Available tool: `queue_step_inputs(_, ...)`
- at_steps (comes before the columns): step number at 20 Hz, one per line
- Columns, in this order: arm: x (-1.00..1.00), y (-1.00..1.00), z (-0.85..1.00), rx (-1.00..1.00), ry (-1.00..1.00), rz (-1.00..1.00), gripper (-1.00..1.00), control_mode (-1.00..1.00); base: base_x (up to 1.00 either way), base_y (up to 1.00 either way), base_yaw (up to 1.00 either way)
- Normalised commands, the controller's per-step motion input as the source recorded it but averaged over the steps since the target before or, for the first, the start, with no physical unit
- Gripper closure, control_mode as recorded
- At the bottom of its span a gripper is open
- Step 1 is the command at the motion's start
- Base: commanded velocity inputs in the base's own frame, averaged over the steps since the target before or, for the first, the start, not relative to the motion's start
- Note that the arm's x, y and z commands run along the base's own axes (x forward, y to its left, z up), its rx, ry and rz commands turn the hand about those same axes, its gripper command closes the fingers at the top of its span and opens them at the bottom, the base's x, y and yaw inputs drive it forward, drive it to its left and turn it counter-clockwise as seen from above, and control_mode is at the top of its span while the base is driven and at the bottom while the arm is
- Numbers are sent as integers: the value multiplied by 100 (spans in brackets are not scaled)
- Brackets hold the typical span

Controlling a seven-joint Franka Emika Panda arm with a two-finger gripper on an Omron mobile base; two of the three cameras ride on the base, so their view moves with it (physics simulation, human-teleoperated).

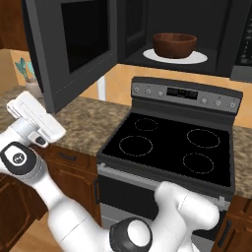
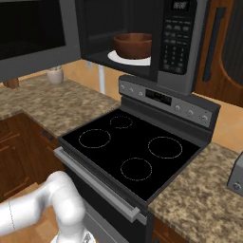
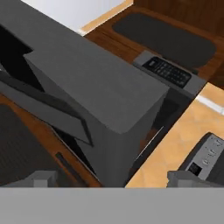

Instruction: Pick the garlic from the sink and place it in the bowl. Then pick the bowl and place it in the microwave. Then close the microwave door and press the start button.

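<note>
Inside the black box-shaped over-range microwave [image 2: 137, 42], on its white round turntable plate [image 1: 175, 56], sits the deep, glossy reddish-brown wooden bowl [image 1: 174, 45] — so the placing step looks finished. Whether the garlic lies inside the bowl cannot be told; its rim hides the inside from both base cameras. The wide black microwave door [image 1: 74, 47] with its dark glass window hangs swung out to the left, over the speckled granite counter [image 1: 83, 123], leaving the cavity open. The white arm's hand with its two-finger gripper [image 1: 34, 118] is low at the left, near the door's outer edge — seemingly positioned to get behind the panel and push it shut. The hand view looks along the door's grey slab. The fingers stand spread wide and hold nothing. Below lies the black glass-topped stove [image 2: 133, 147], and the side button panel [image 2: 176, 45] waits at the right.
</note>
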Motion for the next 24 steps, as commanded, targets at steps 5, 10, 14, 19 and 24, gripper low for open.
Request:
queue_step_inputs(5,-36,-79,78,7,-15,-2,-100,-100,0,0,0)
queue_step_inputs(10,-64,-99,50,6,-21,0,-100,-100,0,0,0)
queue_step_inputs(14,-60,-100,37,8,-17,0,-100,-100,0,0,0)
queue_step_inputs(19,-24,-97,54,16,-13,0,-100,-100,0,0,0)
queue_step_inputs(24,-14,-92,72,23,-16,0,-100,-100,0,0,0)
